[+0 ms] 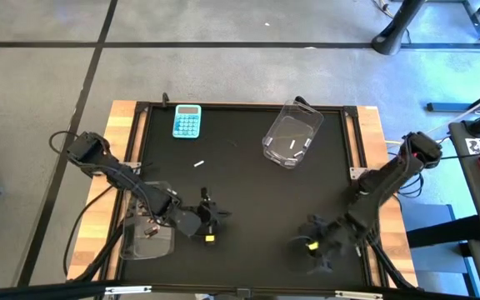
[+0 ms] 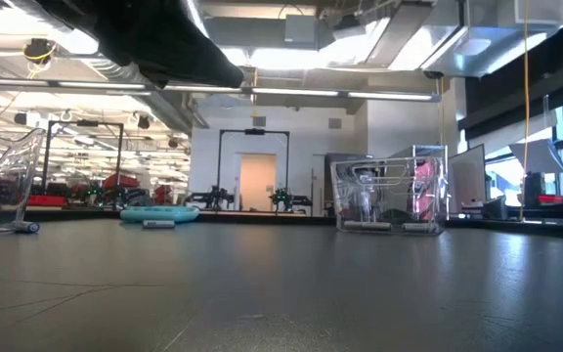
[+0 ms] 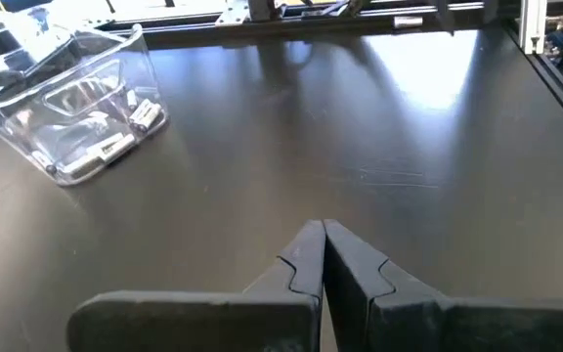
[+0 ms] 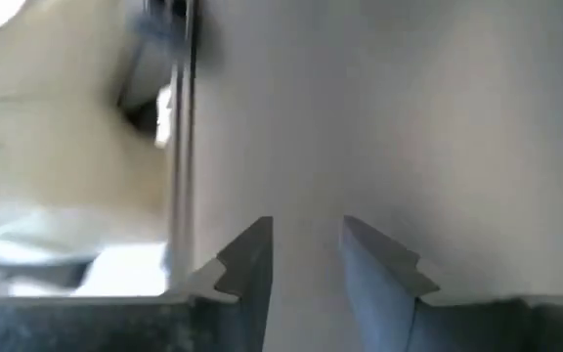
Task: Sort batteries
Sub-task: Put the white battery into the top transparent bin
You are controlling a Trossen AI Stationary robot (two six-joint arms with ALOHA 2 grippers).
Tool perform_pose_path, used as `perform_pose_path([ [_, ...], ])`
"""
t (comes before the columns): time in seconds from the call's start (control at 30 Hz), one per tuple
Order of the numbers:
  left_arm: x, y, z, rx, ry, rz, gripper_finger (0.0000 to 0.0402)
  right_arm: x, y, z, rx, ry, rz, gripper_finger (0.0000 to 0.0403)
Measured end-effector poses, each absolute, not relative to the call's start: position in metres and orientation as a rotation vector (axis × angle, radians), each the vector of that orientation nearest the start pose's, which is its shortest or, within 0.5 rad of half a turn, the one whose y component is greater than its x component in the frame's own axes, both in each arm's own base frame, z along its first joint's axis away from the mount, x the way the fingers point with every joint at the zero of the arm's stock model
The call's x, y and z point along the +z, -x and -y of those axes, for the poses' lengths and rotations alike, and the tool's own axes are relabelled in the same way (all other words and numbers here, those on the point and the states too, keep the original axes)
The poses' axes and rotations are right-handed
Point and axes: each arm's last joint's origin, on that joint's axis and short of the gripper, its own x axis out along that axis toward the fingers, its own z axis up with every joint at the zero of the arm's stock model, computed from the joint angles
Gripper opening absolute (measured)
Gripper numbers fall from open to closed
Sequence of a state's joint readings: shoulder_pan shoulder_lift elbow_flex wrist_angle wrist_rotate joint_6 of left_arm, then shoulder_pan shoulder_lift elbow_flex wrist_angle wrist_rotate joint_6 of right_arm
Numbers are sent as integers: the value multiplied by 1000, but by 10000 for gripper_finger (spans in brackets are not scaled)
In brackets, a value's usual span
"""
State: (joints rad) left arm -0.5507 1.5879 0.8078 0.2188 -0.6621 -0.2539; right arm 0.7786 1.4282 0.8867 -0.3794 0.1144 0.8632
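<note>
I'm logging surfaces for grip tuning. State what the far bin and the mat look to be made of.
Far bin: likely clear hard plastic, glossy; batteries inside show through its walls, which catch highlights.
Mat: black with a dull sheen, perhaps rubber or vinyl; it reflects ceiling light softly in the left wrist view.

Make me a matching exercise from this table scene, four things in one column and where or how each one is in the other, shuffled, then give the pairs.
Things:
1. calculator
2. loose battery
3. left gripper
4. right gripper

Place or state:
A. shut, over the mat's near left part
B. lying alone on the mat, between the calculator and the left gripper
C. open, holding nothing, over the mat's near right part
D. at the mat's far edge, left of the far bin

Pairs: 1-D, 2-B, 3-A, 4-C
</note>
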Motion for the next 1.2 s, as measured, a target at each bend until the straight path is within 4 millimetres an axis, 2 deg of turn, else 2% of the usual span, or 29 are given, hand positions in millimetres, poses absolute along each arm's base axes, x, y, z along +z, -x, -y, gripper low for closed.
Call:
perform_pose_path([
  [0.13,190,-280,151,166,-69,-442,0,205,-174,-212,107,-575,-1238,124],
  [0.37,190,-280,151,166,-69,-442,1,193,-137,-218,-286,-836,-1568,124],
  [0.47,190,-280,151,166,-70,-442,1,181,-127,-217,-471,-809,-1751,124],
  [0.63,189,-280,151,166,-73,-446,1,158,-121,-218,-630,-694,-1985,120],
  [0.87,188,-279,150,169,-82,-464,1,134,-124,-225,-594,-594,-2065,73],
  [1.0,188,-278,151,168,-78,-463,1,128,-124,-225,-588,-565,-2087,52],
  [1.2,188,-278,151,166,-75,-462,1,127,-134,-223,-544,-553,-1988,45],
])
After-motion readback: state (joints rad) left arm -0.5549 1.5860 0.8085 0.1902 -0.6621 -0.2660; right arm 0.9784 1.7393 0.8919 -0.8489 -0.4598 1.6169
